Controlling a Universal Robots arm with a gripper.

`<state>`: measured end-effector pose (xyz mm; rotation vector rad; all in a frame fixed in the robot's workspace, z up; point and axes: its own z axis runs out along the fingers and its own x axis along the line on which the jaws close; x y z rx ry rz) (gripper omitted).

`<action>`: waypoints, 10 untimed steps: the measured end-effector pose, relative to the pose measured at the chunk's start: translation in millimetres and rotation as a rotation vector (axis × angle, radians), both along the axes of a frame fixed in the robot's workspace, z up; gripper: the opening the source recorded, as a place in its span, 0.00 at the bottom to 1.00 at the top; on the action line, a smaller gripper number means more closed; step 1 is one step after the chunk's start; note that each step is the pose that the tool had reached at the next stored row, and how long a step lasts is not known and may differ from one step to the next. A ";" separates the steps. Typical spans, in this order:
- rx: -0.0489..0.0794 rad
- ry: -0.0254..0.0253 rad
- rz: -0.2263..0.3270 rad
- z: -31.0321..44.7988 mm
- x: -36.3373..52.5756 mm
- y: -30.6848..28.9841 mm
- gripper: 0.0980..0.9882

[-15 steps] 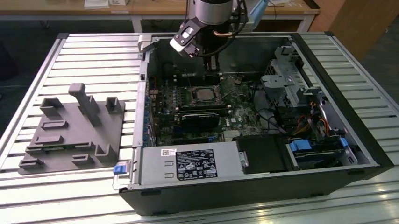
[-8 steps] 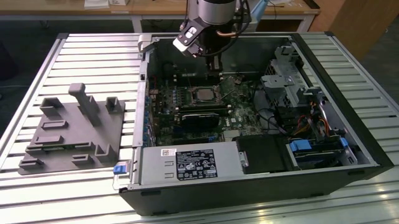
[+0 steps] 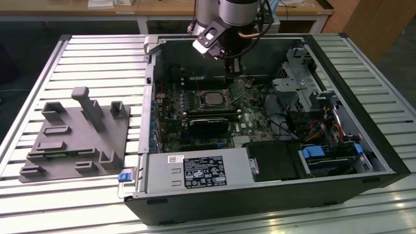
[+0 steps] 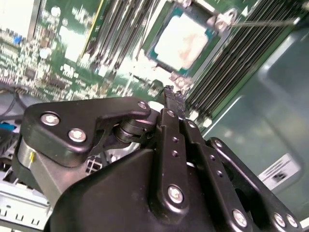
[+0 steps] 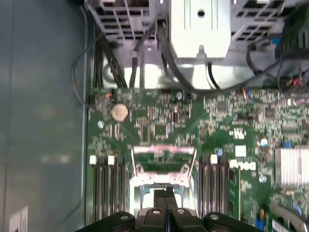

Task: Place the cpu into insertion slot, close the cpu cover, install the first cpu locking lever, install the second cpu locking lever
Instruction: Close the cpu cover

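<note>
Cpu [image 4: 181, 41] sits flat in the insertion slot [image 4: 218, 20], directly ahead of your fingers [image 4: 169, 121]; they are pressed together, gripping nothing.

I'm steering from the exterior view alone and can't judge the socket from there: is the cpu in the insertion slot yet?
Observer: Yes. In the second wrist view the cpu lies seated, its pale top bare.
Operator: Is the cpu cover down over it?
Observer: It seems not. In the first wrist view the cpu cover looks raised, not lying on the cpu.
Operator: And the jaws?
Observer: In the second wrist view the gripper has its jaws shut together with nothing between them.
</note>
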<state>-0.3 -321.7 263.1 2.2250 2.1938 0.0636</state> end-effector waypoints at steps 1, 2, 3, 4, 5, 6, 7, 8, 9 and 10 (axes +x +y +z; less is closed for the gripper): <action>0.000 0.0000 0.000 0.0 3.5 0.0 0.01; 0.000 0.0001 0.000 0.0 6.9 0.0 0.01; 0.000 0.0001 0.000 0.1 10.3 0.0 0.01; 0.000 0.0001 0.000 0.0 14.1 0.1 0.01; 0.000 0.0000 0.000 0.0 17.7 0.1 0.01; 0.000 0.0000 0.000 0.0 21.3 0.0 0.01; 0.000 0.0001 0.000 0.0 25.1 0.0 0.01; 0.000 0.0001 0.000 0.0 28.8 0.0 0.01; 0.000 0.0001 0.000 0.0 32.5 0.0 0.01; 0.000 0.0001 0.000 0.0 36.5 0.0 0.01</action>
